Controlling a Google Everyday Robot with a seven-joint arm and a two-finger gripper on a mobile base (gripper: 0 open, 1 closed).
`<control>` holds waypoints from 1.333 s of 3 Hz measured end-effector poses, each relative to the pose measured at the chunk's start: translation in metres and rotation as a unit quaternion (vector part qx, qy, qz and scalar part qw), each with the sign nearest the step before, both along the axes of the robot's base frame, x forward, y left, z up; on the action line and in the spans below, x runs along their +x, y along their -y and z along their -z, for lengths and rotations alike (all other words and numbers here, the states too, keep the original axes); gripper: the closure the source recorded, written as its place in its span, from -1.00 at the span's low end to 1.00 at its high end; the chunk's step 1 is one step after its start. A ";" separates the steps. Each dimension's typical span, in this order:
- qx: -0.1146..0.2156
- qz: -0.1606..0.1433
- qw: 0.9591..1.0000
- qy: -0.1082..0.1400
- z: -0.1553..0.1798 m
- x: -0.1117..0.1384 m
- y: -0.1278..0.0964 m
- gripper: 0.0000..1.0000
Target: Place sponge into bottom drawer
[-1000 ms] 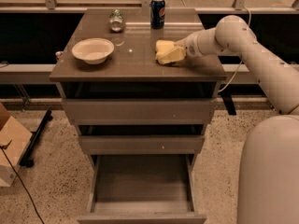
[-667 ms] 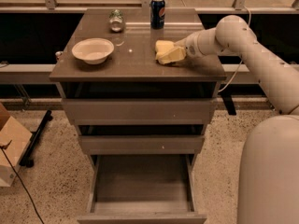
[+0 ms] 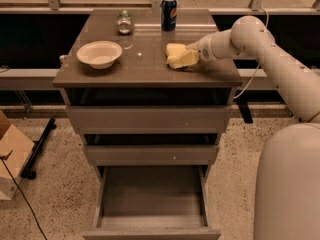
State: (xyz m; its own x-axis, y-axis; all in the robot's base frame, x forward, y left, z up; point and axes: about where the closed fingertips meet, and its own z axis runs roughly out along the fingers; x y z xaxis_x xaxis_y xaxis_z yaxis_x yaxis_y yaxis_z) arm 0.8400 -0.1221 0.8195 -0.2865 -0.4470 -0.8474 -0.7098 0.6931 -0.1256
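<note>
The bottom drawer [image 3: 150,196] is standing pulled open, nearest. On the cabinet top [image 3: 140,66] the gripper [image 3: 187,59] is resting against the sponge [image 3: 174,50]; whether clenched or released, I cannot tell. A Pepsi can [image 3: 169,13] is standing behind.

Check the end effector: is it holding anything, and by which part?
Cannot be told. The end effector is against the right side of the sponge, which lies on the cabinet top; no clear grip shows.
</note>
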 end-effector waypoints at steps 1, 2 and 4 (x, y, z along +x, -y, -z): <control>0.000 0.000 1.000 0.000 -0.001 0.000 0.000 0.46; 0.000 0.000 1.000 0.000 -0.001 0.000 0.000 -0.16; 0.000 0.000 1.000 0.000 -0.003 0.000 0.000 -1.00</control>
State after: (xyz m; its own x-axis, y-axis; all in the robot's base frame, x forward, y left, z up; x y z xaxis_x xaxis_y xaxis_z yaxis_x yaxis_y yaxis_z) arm 0.8400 -0.1221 0.8224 -0.2865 -0.4471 -0.8474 -0.7098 0.6931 -0.1257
